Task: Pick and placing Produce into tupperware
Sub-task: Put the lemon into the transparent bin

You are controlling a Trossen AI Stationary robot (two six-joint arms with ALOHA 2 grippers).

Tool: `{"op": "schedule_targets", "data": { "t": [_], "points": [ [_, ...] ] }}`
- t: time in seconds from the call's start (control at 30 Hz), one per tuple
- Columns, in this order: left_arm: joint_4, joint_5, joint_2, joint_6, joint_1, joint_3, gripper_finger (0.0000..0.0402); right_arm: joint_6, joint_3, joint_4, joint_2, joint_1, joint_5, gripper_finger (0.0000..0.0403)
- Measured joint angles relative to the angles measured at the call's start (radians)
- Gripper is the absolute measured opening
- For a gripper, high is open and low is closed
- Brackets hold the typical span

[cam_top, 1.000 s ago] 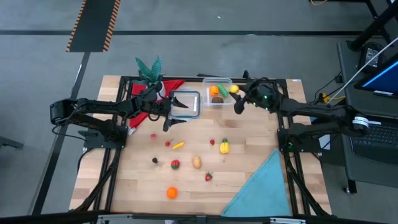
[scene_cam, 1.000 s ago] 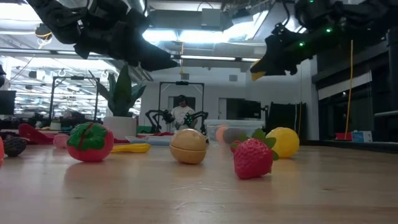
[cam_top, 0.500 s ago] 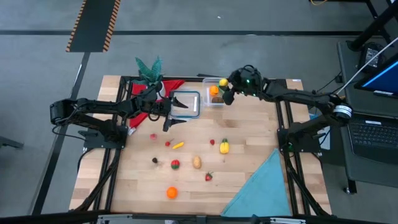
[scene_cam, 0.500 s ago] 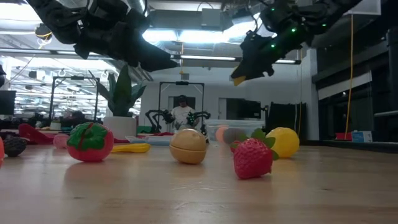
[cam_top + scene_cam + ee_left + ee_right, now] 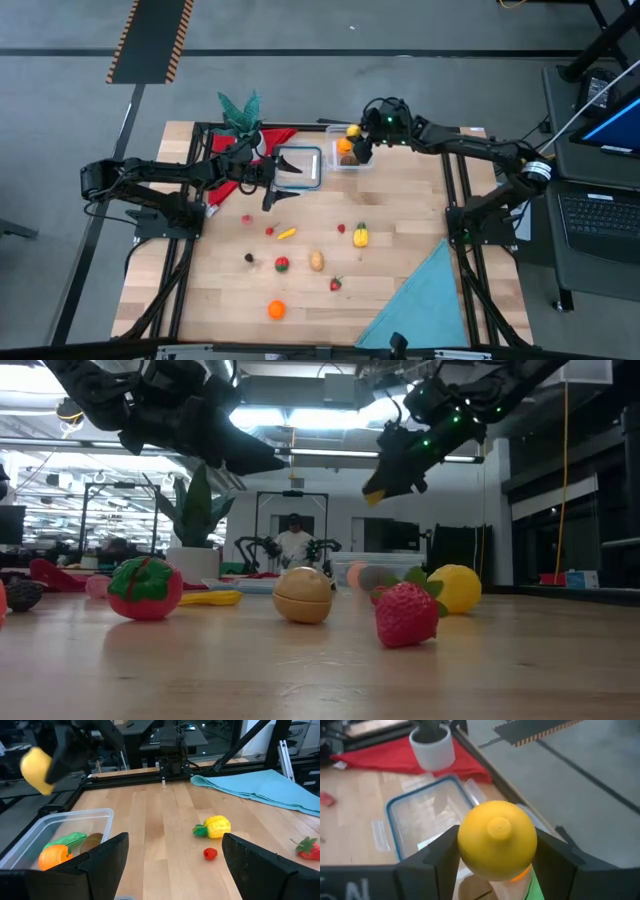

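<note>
Over the last second the right arm has swung in from the right side of the table [image 5: 400, 240] to hang over the tupperware [image 5: 352, 150] at the far edge, so the right end effector [image 5: 357, 140], clamped on a yellow lemon [image 5: 496, 840], looks ready to release it beside the orange [image 5: 54, 856] and green piece already inside. The left end effector [image 5: 270, 190] has stayed put, fingers wide apart and empty, near the blue-rimmed lid [image 5: 298, 167]. Only the right wrist view shows the grip on the lemon plainly; the high view shows the loose produce, such as the tangerine [image 5: 276, 310].
</note>
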Motion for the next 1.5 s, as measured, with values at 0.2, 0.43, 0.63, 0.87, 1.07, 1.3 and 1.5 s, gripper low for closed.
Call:
{"op": "schedule_targets", "data": {
  "t": [0.2,0.43,0.63,0.87,1.07,1.3,1.5],
  "points": [
    [0.000,-0.004,0.000,0.000,0.000,0.000,0.0314,0.001,0.000,-0.002,0.058,0.000,-0.015,0.0208],
    [0.000,-0.004,0.000,0.000,0.000,0.000,0.0314,0.002,0.000,0.006,0.140,0.003,-0.030,0.0208],
    [0.000,-0.004,0.000,-0.001,0.000,0.000,0.0314,0.024,0.000,0.060,0.202,0.003,-0.067,0.0208],
    [0.000,-0.004,0.000,0.000,0.000,0.000,0.0314,0.025,-0.001,0.091,0.245,0.003,-0.094,0.0208],
    [0.000,-0.004,0.000,0.000,0.000,0.000,0.0314,0.024,-0.001,0.096,0.247,0.003,-0.094,0.0208],
    [0.000,-0.006,0.000,0.000,0.000,0.000,0.0314,0.023,-0.001,0.095,0.247,0.004,-0.094,0.0208],
    [0.000,-0.006,0.000,0.000,0.000,0.000,0.0314,0.027,-0.001,0.091,0.250,0.005,-0.094,0.0208]
  ]
}}
